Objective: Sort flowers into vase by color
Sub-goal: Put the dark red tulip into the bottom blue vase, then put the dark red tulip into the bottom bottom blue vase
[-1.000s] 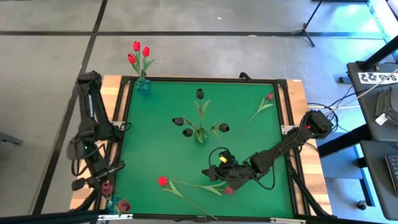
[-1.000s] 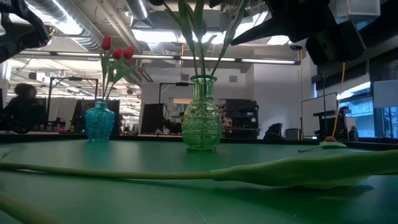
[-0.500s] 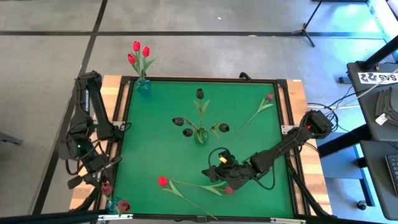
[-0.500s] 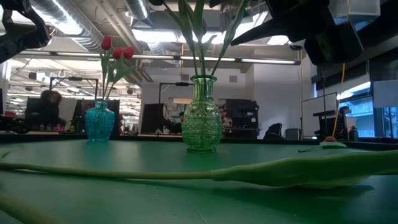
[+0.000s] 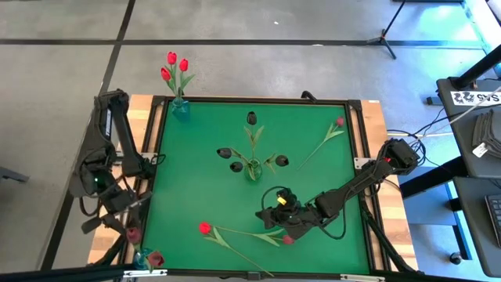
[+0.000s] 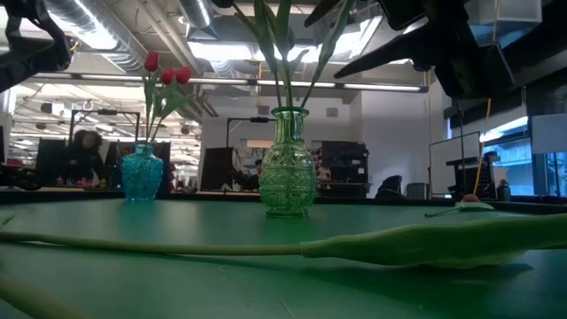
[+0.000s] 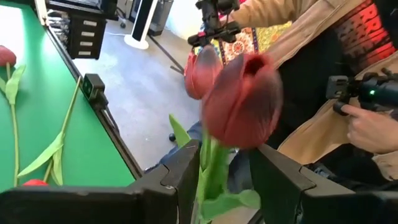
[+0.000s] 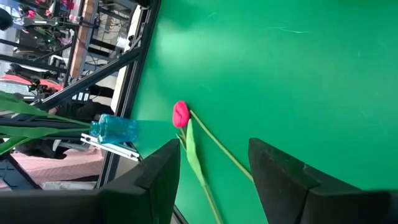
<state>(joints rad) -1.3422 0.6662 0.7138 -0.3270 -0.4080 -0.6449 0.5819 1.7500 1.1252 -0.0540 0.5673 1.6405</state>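
Green felt covers the table; a red tulip lies near its front edge, a maroon tulip rises between the left end effector fingers, which are part open around its stem, off the table's left edge; right end effector hovers spread above the felt, empty.
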